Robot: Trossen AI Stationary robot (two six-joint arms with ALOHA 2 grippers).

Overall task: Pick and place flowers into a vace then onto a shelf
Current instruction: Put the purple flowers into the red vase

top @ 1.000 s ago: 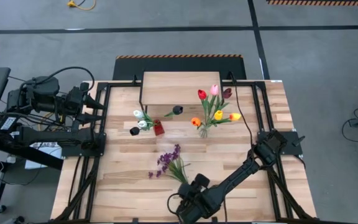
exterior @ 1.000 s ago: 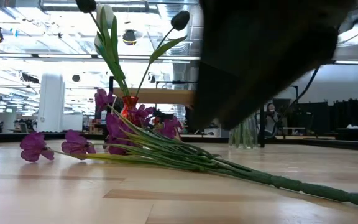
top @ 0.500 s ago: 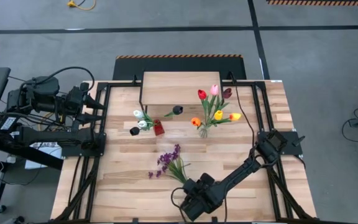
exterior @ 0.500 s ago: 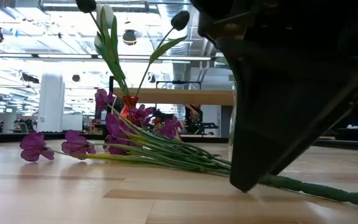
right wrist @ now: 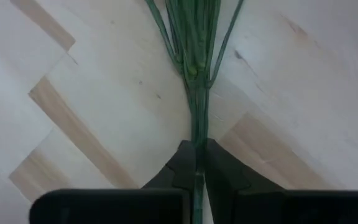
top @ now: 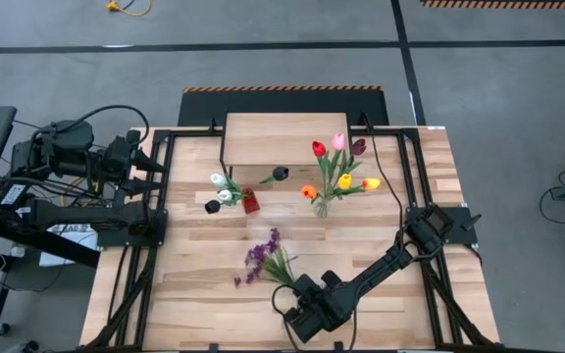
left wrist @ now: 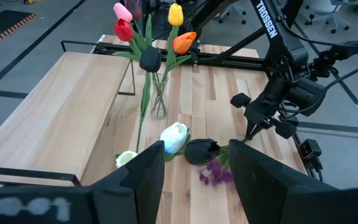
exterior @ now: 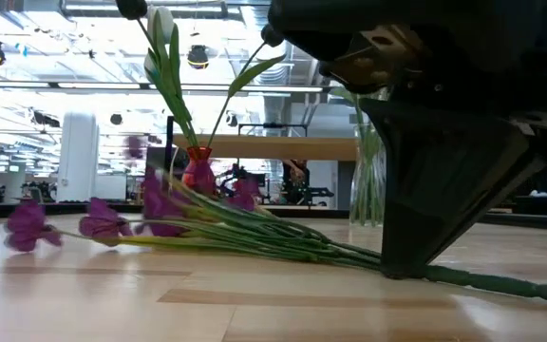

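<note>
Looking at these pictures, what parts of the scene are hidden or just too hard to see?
- Low view: the right gripper fills the upper right of the frame, hiding the clear vase's flowers and the shelf's right end.
- Low view: the purple sprig blossoms are blurred.
- Right wrist view: only the sprig's stem shows between the fingers; blossoms are cut off.
- Left wrist view: the left gripper covers the red vase.

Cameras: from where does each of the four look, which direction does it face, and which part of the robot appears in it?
High view: above the table, facing straight down; both arms show, right pincer on the purple sprig.
Low view: at tabletop height, facing level across the table; the right pincer pinches the sprig's stem.
Left wrist view: on the parked left arm, facing over the table; its own fingers show.
Right wrist view: facing down at the wood; its fingers clamp the stem.
Shared: all four show the sprig.
</note>
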